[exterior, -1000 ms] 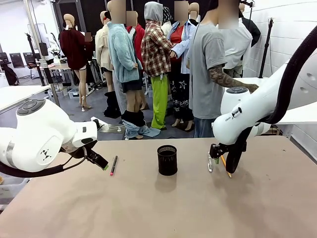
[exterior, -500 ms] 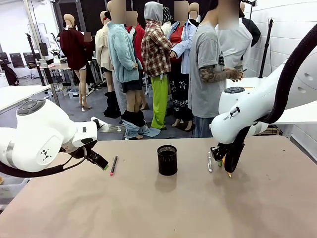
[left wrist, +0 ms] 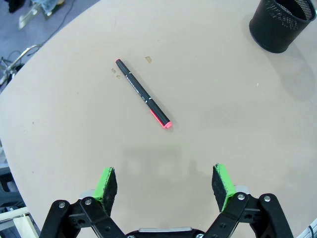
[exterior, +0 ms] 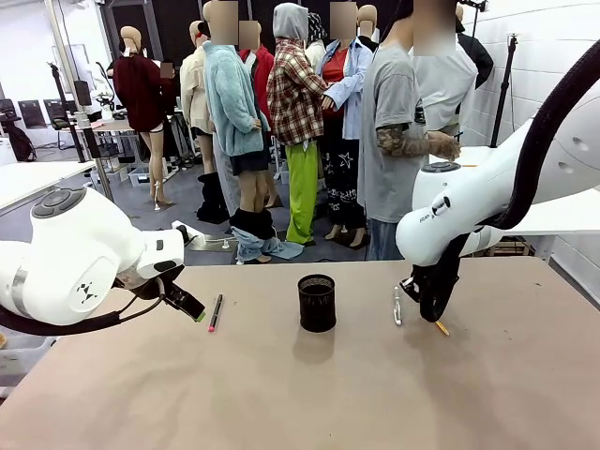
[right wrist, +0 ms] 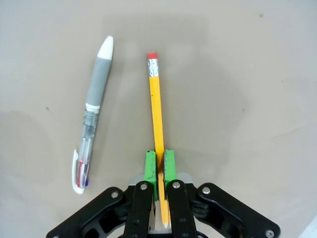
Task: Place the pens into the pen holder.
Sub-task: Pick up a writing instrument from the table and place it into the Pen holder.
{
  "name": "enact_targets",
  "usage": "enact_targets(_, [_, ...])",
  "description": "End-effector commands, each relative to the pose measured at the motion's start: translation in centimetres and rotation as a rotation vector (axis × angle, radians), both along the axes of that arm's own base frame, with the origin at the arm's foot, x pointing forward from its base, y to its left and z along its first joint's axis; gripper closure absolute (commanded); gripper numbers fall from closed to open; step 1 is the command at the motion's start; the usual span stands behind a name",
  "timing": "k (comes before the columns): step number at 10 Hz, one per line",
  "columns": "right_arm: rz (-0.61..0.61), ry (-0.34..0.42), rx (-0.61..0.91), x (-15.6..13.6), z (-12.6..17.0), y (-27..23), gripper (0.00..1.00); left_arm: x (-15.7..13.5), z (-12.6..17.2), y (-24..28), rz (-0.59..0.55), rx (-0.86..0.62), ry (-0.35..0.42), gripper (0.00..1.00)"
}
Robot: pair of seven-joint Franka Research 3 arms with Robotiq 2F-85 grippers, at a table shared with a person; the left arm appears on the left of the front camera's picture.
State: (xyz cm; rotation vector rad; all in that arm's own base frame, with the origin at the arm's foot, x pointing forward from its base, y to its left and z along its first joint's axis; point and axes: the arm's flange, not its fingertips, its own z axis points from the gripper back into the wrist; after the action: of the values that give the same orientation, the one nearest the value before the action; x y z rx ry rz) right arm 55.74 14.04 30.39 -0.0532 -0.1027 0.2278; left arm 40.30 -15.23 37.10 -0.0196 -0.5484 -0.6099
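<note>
Your right gripper [right wrist: 159, 159] is clamped on the orange-yellow pencil [right wrist: 156, 109], low over the table [exterior: 281, 403] toward its right edge. The silver-grey pen [right wrist: 96, 94] lies flat just beside it. Your left gripper [left wrist: 165, 181] hangs with its jaws spread wide, holding nothing, above the black pen [left wrist: 143, 94] toward the left edge. The pen holder [exterior: 317, 303] stands upright mid-table, nearer the far edge.

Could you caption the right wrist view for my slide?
Right gripper shut on the orange-yellow pencil, silver-grey pen lying alongside on the table.
</note>
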Motion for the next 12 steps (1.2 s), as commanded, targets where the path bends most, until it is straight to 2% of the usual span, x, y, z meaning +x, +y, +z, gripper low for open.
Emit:
enact_targets(1, [0.051, 0.098, 0.012, 0.6, -0.8, 0.2, 1.0, 0.0, 0.0, 0.1, 0.003, -0.002, 0.0, 0.0])
enact_targets(3, [0.1, 0.057, 0.018, 0.1, 0.9, 0.5, 1.0, 0.0, 0.0, 0.1, 0.003, -0.002, 0.0, 0.0])
enact_targets(4, [0.12, -0.023, 0.048, -0.7, 2.9, 0.5, 1.0, 0.0, 0.0, 0.1, 0.003, -0.002, 0.0, 0.0])
enact_targets(5, [0.072, -0.122, 0.038, -1.2, 4.6, 0.3, 1.0, 0.0, 0.0, 0.1, 0.003, -0.002, 0.0, 0.0])
enact_targets(7, [0.088, -0.289, 0.061, -2.5, 8.0, 0.6, 1.0, 0.0, 0.0, 0.1, 0.003, -0.002, 0.0, 0.0])
enact_targets(8, [0.131, -0.382, 0.125, -3.4, 9.9, 1.3, 1.0, 0.0, 0.0, 0.1, 0.003, -0.002, 0.0, 0.0])
enact_targets(9, [0.221, -0.411, 0.213, -3.6, 10.8, 2.4, 1.0, 0.0, 0.0, 0.1, 0.003, -0.002, 0.0, 0.0])
enact_targets(11, [0.316, -0.481, 0.295, -3.2, 12.4, 3.7, 1.0, 0.0, 0.0, 0.1, 0.003, -0.002, 0.0, 0.0])
enact_targets(12, [0.381, -0.51, 0.383, -3.1, 13.3, 4.4, 1.0, 0.0, 0.0, 0.1, 0.003, -0.002, 0.0, 0.0])
